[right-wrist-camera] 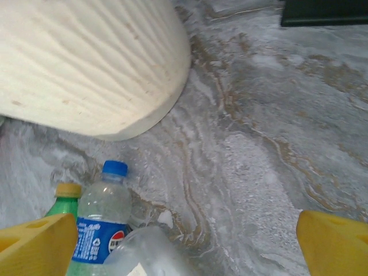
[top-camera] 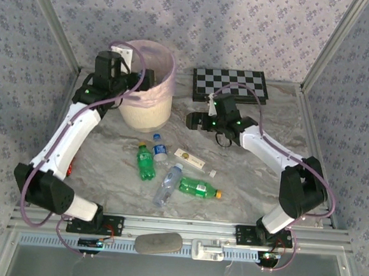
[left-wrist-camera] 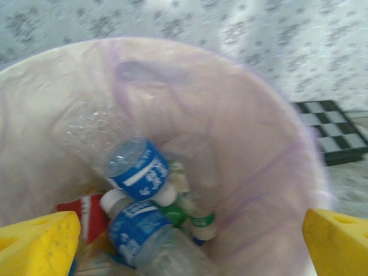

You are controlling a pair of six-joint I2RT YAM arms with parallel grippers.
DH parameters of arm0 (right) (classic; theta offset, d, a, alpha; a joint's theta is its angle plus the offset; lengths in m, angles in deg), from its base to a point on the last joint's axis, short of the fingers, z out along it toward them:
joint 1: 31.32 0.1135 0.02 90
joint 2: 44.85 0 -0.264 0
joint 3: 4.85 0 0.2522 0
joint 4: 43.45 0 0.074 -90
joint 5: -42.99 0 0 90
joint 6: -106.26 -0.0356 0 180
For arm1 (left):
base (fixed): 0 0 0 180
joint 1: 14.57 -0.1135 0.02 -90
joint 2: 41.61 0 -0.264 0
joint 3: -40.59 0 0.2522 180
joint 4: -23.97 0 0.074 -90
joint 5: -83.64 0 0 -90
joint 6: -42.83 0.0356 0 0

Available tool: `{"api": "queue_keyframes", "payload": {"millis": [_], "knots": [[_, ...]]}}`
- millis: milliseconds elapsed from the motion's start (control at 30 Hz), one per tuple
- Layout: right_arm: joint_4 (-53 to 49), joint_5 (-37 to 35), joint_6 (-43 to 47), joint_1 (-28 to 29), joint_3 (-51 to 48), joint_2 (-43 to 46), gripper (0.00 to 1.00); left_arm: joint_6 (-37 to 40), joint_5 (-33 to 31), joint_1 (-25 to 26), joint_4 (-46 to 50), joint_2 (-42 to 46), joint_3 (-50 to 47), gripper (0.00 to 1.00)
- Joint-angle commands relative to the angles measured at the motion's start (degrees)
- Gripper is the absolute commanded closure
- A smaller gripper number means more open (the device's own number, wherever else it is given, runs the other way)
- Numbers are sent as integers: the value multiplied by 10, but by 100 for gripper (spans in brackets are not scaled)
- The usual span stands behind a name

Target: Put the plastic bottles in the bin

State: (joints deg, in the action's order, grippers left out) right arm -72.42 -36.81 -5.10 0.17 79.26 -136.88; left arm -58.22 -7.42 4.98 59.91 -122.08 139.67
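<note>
In the left wrist view the rim of the bin [left-wrist-camera: 261,138] blurs at 3 o'clock, and a red-labelled item [left-wrist-camera: 89,215] at 7 o'clock is half behind a finger [left-wrist-camera: 34,244] of the left hand [left-wrist-camera: 187,247]. In the right wrist view a green bottle [right-wrist-camera: 61,206] at 8 o'clock shows little beyond its cap; a clear bottle [right-wrist-camera: 144,253] runs off the edge at 6. From above, a white scrap [top-camera: 212,173] is too small to name.

Bin [right-wrist-camera: 98,63] ribbed, matt cream; liner [left-wrist-camera: 253,172] thin translucent plastic; table [right-wrist-camera: 276,144] smooth, possibly marble-look laminate.
</note>
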Motion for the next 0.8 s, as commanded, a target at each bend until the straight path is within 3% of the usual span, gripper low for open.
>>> {"api": "queue_keyframes", "payload": {"millis": [0, 167, 300, 533, 767], "knots": [[-95, 16, 87, 25, 44, -26, 1, -8, 18, 31, -53, 45, -33, 1], [-165, -13, 161, 73, 83, -64, 1, -35, 13, 47, -100, 93, -111, 1], [-211, -62, 195, 105, 109, -97, 1, -39, -35, 42, -118, 130, -165, 0], [-288, -135, 235, 149, 167, -167, 1, -138, 32, -59, -157, 185, -235, 0], [-317, -157, 246, 161, 210, -226, 3, -143, 25, -78, -175, 213, -261, 0]]}}
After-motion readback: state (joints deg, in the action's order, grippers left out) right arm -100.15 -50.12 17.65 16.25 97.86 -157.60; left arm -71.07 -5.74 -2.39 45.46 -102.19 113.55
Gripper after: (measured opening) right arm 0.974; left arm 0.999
